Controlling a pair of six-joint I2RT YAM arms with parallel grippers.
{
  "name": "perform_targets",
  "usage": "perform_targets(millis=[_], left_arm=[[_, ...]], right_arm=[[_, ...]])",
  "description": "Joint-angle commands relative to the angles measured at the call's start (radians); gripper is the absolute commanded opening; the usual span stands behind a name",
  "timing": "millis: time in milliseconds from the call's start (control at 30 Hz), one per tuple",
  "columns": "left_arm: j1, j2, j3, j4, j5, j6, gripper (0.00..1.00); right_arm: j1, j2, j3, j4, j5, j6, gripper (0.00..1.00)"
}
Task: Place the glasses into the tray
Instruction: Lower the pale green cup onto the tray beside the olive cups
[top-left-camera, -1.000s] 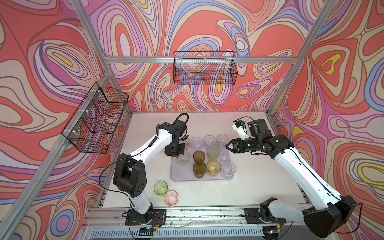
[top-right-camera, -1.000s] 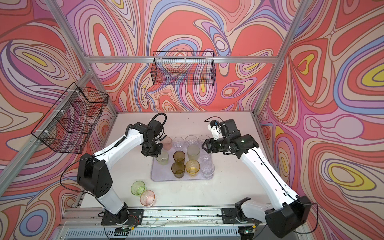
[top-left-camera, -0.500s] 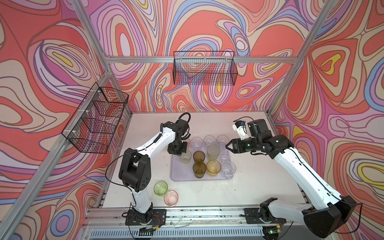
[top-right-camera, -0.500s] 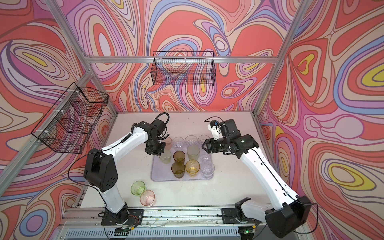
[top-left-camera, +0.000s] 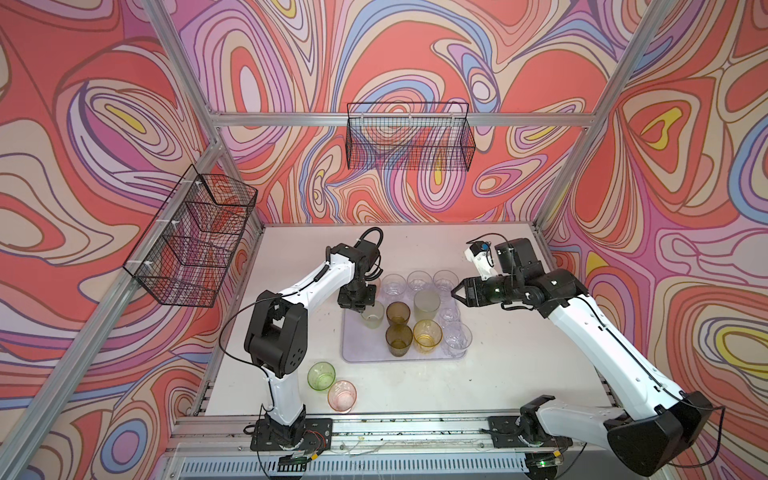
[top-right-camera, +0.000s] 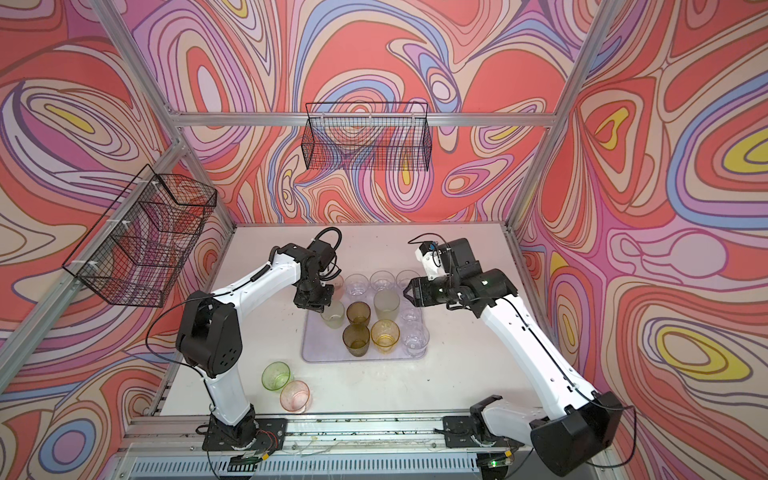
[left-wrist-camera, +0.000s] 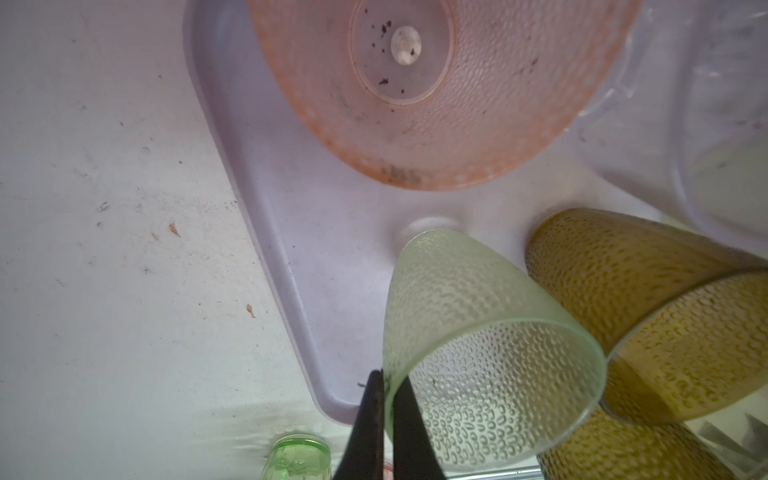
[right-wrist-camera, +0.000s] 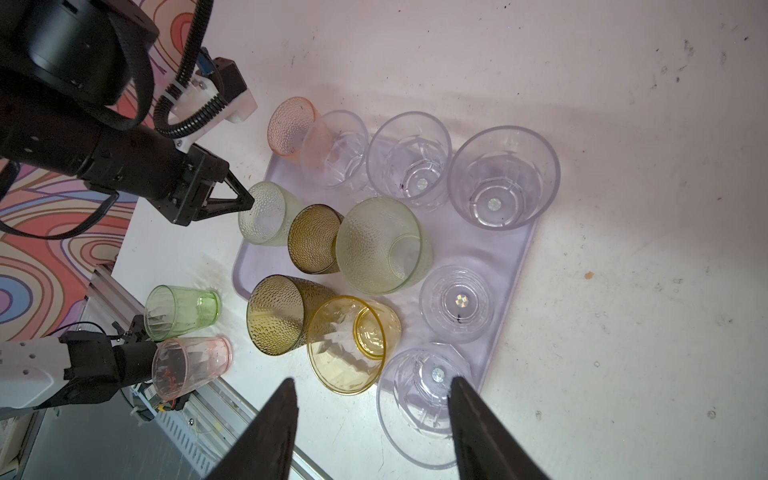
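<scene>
The pale green glass (left-wrist-camera: 478, 332) is sitting mouth-up at the left edge of the tray (top-left-camera: 365, 353), just beside an olive-brown glass (left-wrist-camera: 623, 291). Your left gripper (left-wrist-camera: 386, 380) is pinching its rim from above, one finger inside the wall and one outside, so the release is probably calling for a straight lift. Your right gripper (top-left-camera: 456, 293) is hanging open and empty over the tray's right side. The green glass (top-left-camera: 321, 375) and pink glass (top-left-camera: 342, 396) are waiting off the tray, nearer your left arm.

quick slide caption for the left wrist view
Left gripper shut on the rim of a pale green dimpled tumbler over the pale lilac translucent tray
</scene>
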Motion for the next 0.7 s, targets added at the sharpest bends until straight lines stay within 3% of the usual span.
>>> perform_targets(millis=[0,667], left_arm=[[0.003,0.012,0.026,-0.001,-0.009,0.007,0.03],[0.003,0.038,0.035,0.006,-0.013,0.005,0.06]], right_arm=[[-0.003,-0.015,0.0,-0.001,-0.001,-0.012,0.59],[-0.004,-0.008,-0.001,-0.002,-0.004,-0.017,0.59]])
